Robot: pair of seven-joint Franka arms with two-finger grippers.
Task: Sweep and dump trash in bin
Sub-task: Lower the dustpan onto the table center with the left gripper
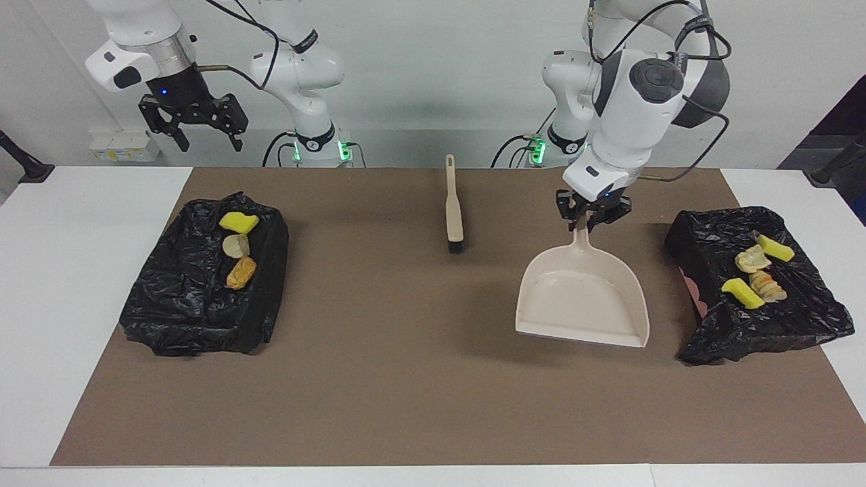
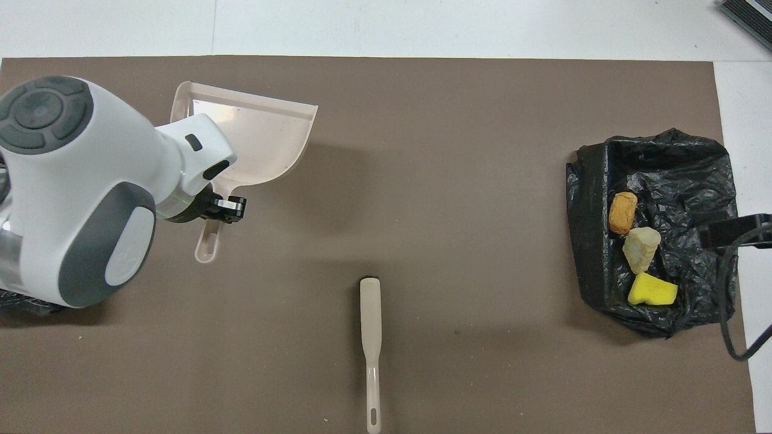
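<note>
A: Overhead view first: where's the dustpan?

B: It hangs empty over the brown mat, held by the left gripper, whose fingers are pinched tight on the handle. Taking the brush as landmark, the pan sits toward the left arm's end of the table from it.

A: And the trash?

B: Three chunks lie in the black bag toward the right arm's end from the brush; four more chunks lie in the other black bag toward the left arm's end.

A: The right gripper?

B: Fingers spread wide, holding nothing, waiting high up, above the table edge near its bag.

A: How would those chunks handle?

B: My guess: very light, soft and squashy, likely to roll or bounce when pushed. Better swept than pinched. The brush looks stiff; take it by the bare handle, well away from the bristles.
</note>
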